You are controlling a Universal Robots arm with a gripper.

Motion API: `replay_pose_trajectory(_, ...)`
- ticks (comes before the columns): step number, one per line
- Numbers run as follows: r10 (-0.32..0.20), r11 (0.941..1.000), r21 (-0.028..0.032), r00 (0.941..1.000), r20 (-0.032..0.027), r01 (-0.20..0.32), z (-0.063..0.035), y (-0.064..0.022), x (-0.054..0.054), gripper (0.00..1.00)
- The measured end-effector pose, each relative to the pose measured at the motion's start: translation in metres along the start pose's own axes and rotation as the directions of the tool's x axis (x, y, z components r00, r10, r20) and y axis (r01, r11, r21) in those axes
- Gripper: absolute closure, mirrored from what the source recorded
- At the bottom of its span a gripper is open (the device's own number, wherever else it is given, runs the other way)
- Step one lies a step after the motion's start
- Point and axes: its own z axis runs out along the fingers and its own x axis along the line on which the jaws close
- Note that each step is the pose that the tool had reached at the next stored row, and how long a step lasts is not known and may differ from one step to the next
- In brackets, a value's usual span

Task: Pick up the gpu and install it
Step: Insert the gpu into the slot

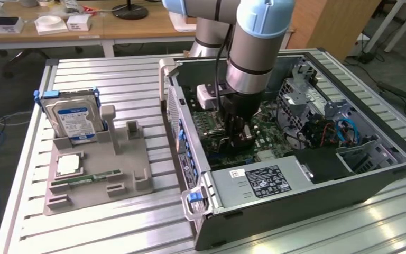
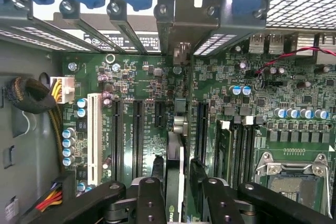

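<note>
Exterior view. Robot arm (image 1: 256,47) reaching down into an open computer case (image 1: 372,174) lying on a slatted metal surface (image 1: 104,227). Tool (image 1: 237,138) low over the motherboard (image 1: 270,132), close to the slots. Grey parts holder (image 1: 101,174) on the exterior view's left, carrying a hard drive (image 1: 74,120) standing upright, a processor (image 1: 69,165) lying flat and a memory stick (image 1: 86,179) in its groove.

Wrist view. Tool (image 2: 177,198) fingers (image 2: 152,200) stand partly apart on either side of the gpu (image 2: 175,179), seen edge-on, upright on the motherboard (image 2: 294,98) between the black expansion slots (image 2: 138,137). Whether the pads press on the card cannot be told. White slot (image 2: 94,137) and empty processor socket (image 2: 291,184) on opposite sides of the card.
</note>
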Motion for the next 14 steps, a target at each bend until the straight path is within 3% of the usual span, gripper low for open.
replay_pose_trajectory(14,0.0,1.0,0.0011,1.0,-0.0001,0.0,-0.0094,-0.0001,0.0,0.66)
